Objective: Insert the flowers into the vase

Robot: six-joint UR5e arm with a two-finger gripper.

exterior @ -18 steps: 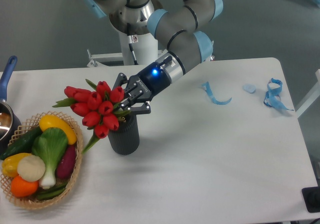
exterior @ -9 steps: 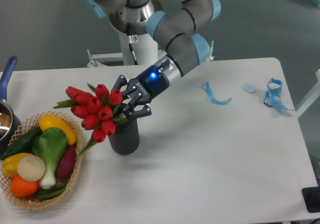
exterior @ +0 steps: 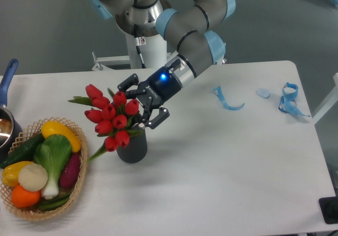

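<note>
White worktop (exterior: 222, 162); no legible writing seen. Basket (exterior: 79, 191) of vegetables at left. Flowers (exterior: 112, 119) tilted in the vase (exterior: 132, 147), released by the gripper (exterior: 141, 107). Blue ribbons (exterior: 288, 100) at right.

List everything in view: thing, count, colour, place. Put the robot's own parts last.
flowers: one bunch of tulips, red with green leaves, leaning left in the vase mouth
vase: one, dark grey, on the table left of centre
wicker basket: one, tan, front left, holding vegetables
vegetables: several, yellow, green, white, orange, purple, in the basket
pot: one, metal with blue handle, left edge, partly cut off
ribbon pieces: about three, light blue, far right of the table
table: one, white
arm: one, grey with blue joints, reaching from behind
gripper: one, black, at the flowers' stems
</note>
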